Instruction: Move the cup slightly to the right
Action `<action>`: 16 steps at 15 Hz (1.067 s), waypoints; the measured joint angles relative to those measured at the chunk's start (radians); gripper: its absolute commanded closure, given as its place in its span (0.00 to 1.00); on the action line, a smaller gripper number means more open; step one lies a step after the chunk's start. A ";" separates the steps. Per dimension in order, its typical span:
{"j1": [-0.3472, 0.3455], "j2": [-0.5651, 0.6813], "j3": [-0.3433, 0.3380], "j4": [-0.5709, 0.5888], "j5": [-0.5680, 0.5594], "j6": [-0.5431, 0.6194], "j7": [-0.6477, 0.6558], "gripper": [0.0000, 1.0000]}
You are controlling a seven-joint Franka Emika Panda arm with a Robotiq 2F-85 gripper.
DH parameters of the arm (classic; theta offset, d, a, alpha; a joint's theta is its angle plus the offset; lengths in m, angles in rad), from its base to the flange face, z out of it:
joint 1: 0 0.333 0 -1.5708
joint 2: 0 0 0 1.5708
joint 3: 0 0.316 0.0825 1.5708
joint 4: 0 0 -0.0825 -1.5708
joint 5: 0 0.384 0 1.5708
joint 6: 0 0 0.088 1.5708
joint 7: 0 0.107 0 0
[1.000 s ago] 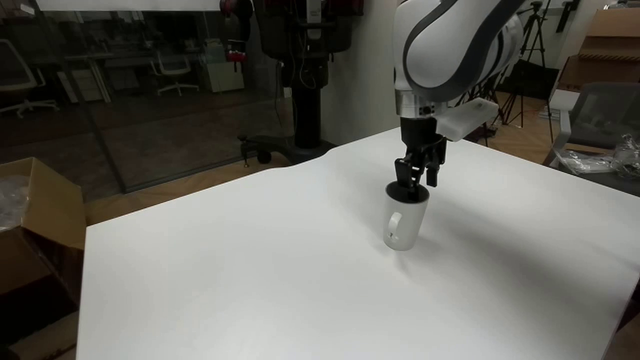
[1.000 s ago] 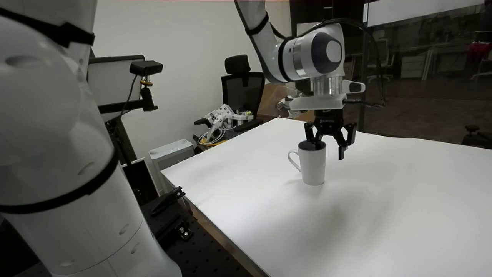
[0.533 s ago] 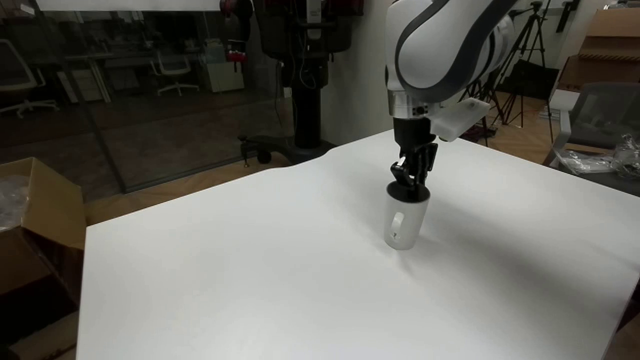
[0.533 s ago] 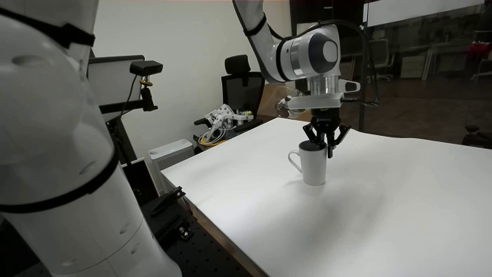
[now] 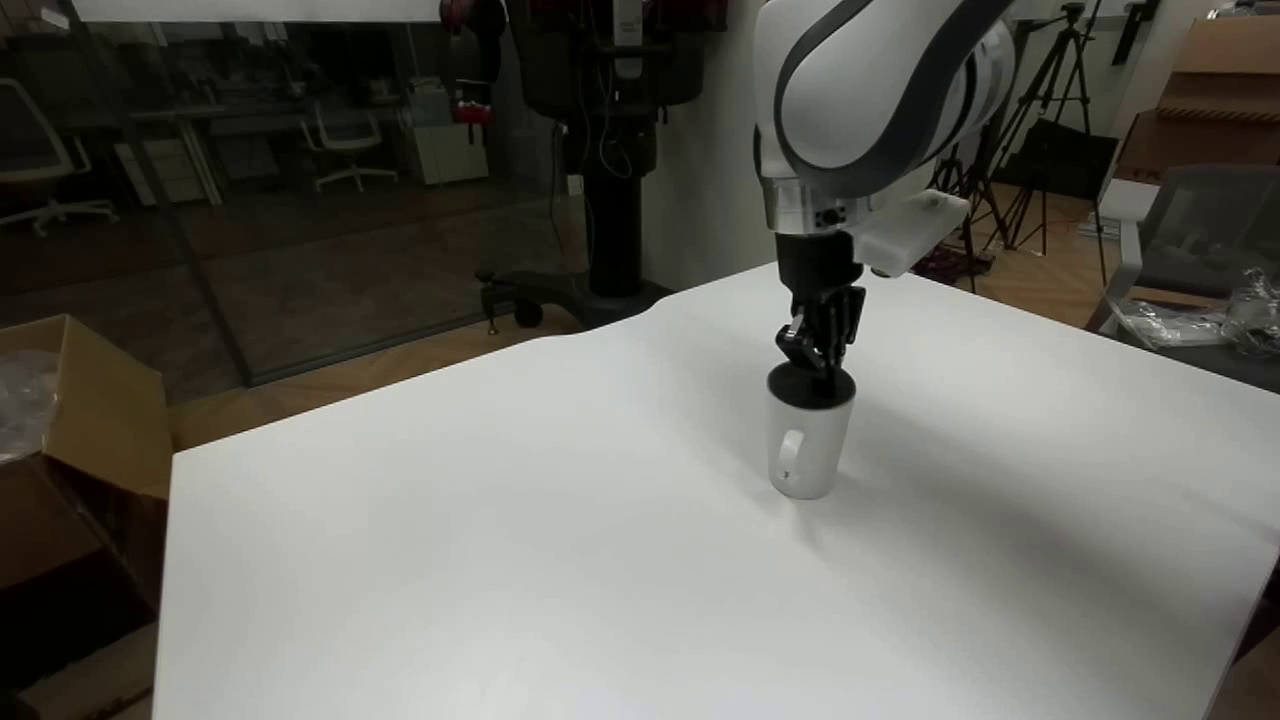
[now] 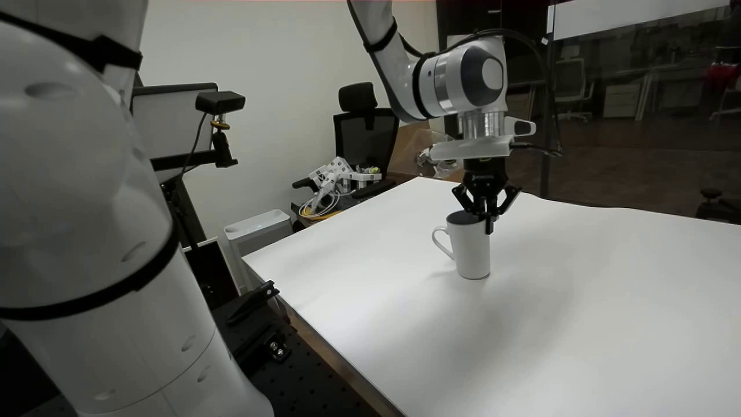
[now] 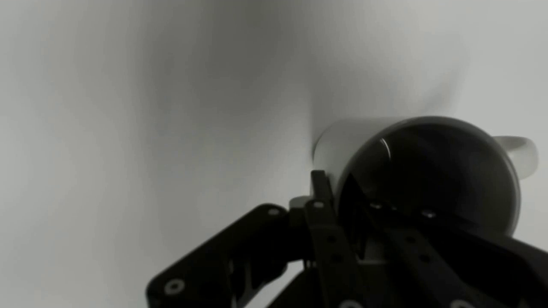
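White cylindrical ceramic cup [image 6: 473, 252] on the smooth white tabletop [image 5: 450, 560], rim nudged slightly toward its handle [image 7: 528, 159] this past half-second. Black two-fingered gripper [image 7: 336, 192]: jaws, spread a second ago, now narrow, pinching the cup's wall, one finger inside, one outside. Visible tabletop edges well apart; white surface around the cup.

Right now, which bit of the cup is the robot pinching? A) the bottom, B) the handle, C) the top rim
C: the wrist view shows the gripper closed over the rim of the cup, one tip inside and one outside.
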 measured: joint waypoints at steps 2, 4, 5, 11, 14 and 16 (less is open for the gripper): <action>0.000 0.000 0.000 0.000 0.000 -0.001 -0.002 0.97; 0.000 0.000 0.001 0.000 0.000 0.000 -0.006 0.97; 0.001 -0.002 0.004 -0.004 0.000 0.004 -0.010 0.97; 0.002 -0.007 0.010 -0.015 0.016 0.033 0.004 0.97; -0.021 -0.007 -0.003 -0.003 0.063 0.038 0.014 0.97; -0.050 -0.006 -0.007 0.013 0.115 0.038 0.013 0.97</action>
